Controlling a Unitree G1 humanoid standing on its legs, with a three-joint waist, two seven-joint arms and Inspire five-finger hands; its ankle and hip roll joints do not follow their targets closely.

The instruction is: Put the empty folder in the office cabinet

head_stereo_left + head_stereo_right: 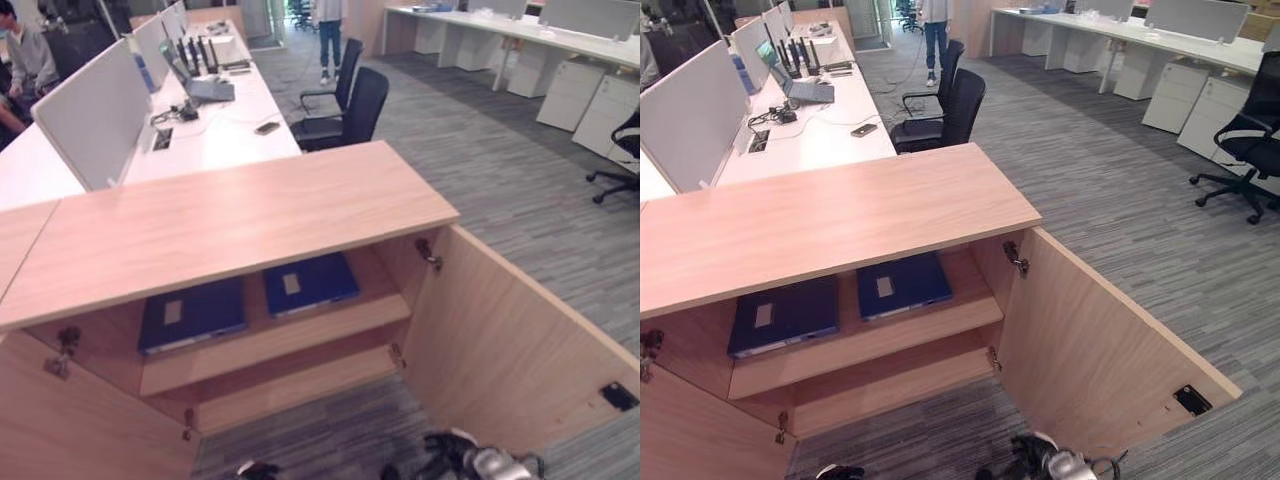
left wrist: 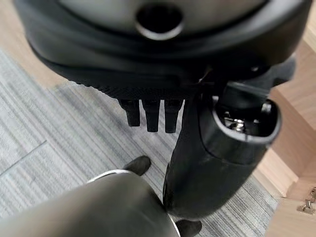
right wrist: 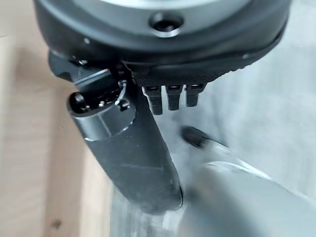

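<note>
At the far left of the left eye view, a seated person (image 1: 25,55) sat behind the grey partition (image 1: 95,115), a figure the right eye view cut off at its edge. Right of the partition a white desk (image 1: 225,125) carried a laptop (image 1: 205,88) and a phone (image 1: 267,127), with two black chairs (image 1: 345,105) drawn up at its right side. In front stood the wooden cabinet (image 1: 230,215), both doors swung wide, the left door (image 1: 80,430) near the lower left corner and the right door (image 1: 510,350) angled out toward the carpet (image 1: 500,190). On the upper shelf (image 1: 280,340) lay two blue folders flat and side by side, not touching: the left folder (image 1: 192,313) and the right folder (image 1: 310,283), each with a pale label. Which one was the empty one could not be told. A standing person (image 1: 328,30) showed far back in the aisle. The right eye view added a black chair (image 1: 1250,140) at its right edge, seen more fully than in the left eye view. The left wrist view showed the left robot hand (image 2: 153,116) hanging over carpet beside the cabinet wood, fingers straight and holding nothing. The right wrist view showed the right robot hand (image 3: 170,96) likewise, fingers straight and empty, thumb extended, a wooden panel beside it.
</note>
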